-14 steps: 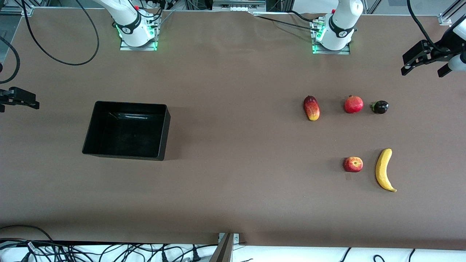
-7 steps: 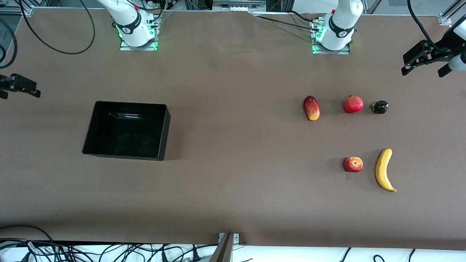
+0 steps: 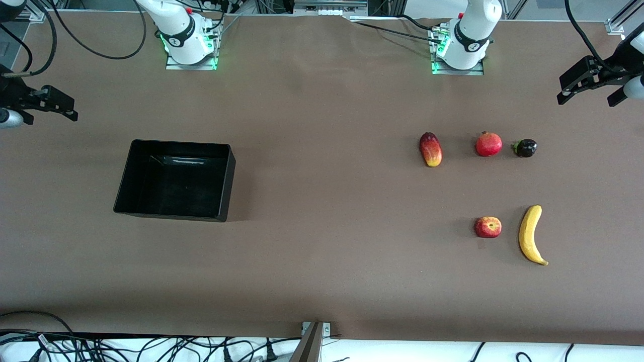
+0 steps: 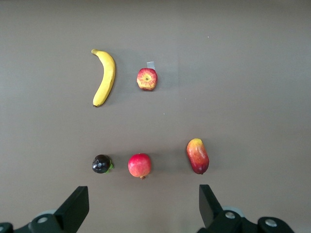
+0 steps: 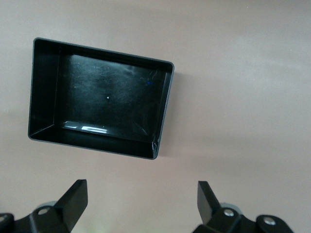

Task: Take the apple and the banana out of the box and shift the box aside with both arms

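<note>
Two claws hang above the brown counter (image 3: pixel 322 201), both with fingers spread wide and gripping nothing. The left claw (image 3: pixel 588 88) is up over the counter's edge at the left arm's end, and the right claw (image 3: pixel 48 103) is up over the counter's edge at the right arm's end.

Under the left claw (image 4: pixel 141 213) lie five fruits, all apart from one another. Closest below it is a row of three: a dark round fruit (image 4: pixel 101 164), a pomegranate (image 4: pixel 140 165) and a mango (image 4: pixel 198 156). Past that row from the claw, nearer the front camera, the apple (image 4: pixel 146 79) sits beside the banana (image 4: pixel 105 77), and the banana is the one toward the left arm's end of the counter.

Under the right claw (image 5: pixel 141 208) sits the black box (image 5: pixel 99 97), open side up, with nothing in it. It lies well apart from all the fruit, toward the right arm's end of the counter.
</note>
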Robot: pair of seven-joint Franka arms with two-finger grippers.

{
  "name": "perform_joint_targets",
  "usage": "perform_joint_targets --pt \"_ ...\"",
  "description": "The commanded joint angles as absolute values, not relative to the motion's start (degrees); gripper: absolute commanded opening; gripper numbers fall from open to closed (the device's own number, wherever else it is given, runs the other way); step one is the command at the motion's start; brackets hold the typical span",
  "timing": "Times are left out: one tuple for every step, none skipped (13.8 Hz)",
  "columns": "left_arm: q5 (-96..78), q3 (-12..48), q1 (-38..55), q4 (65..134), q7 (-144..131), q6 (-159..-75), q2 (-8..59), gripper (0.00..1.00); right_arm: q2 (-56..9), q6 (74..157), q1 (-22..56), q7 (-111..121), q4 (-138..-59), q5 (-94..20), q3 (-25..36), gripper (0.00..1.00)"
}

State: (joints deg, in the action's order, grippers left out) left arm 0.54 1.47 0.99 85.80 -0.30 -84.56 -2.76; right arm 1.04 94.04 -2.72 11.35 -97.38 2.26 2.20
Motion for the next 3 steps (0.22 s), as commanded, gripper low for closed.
perform_joint_targets --pt "-0.97 1.49 0.44 86.57 0.09 -84.37 -3.52 1.0 -2.2 91.67 -3.96 10.28 -92.2 2.2 0.79 1.0" --pt "-0.97 1.49 0.44 86.57 0.09 -84.37 -3.52 1.0 -2.11 91.76 -3.96 10.28 -92.2 2.2 0.79 1.0" --pt "-0.97 1.49 0.44 86.57 0.09 -84.37 -3.43 1.0 -2.11 91.76 -3.96 10.28 -92.2 2.2 0.79 1.0"
